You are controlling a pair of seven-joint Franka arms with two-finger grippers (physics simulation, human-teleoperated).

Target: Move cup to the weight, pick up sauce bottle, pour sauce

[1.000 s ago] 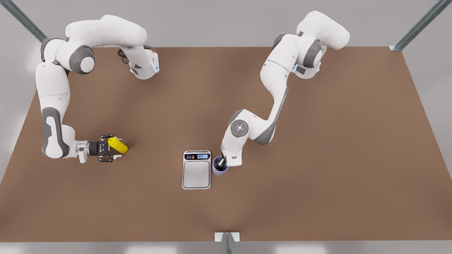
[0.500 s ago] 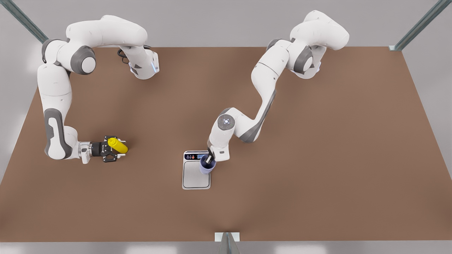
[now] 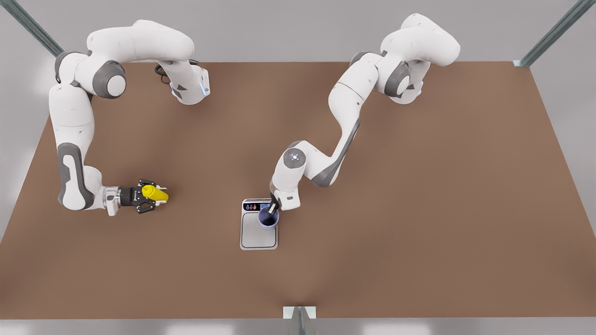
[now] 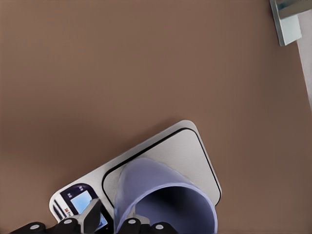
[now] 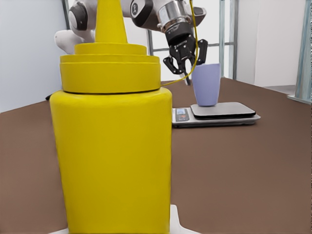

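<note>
The lavender cup [image 3: 268, 218] is upright at the far right corner of the weight [image 3: 258, 235], a silver scale, just by its display strip. My left gripper [image 3: 274, 208] is open around the cup's rim, one finger inside and one outside. From its wrist, the cup [image 4: 161, 195] covers part of the steel plate [image 4: 190, 146]. The yellow sauce bottle [image 3: 156, 193] stands upright at the front view's left. My right gripper [image 3: 152, 195] is shut on its body. In the right wrist view the bottle [image 5: 112, 146] is close, a white finger pad [image 5: 176, 222] against its side; the cup [image 5: 206, 85] shows at the plate.
The brown table [image 3: 419, 209] spreads wide around both arms. A metal bracket [image 3: 299, 312] sits at the middle of the near edge. Grey frame posts [image 3: 549, 35] rise at the far corners.
My left gripper carried the cup leftwards from beside the scale to over its plate. My right gripper slid forward around the bottle and its fingers narrowed onto it.
</note>
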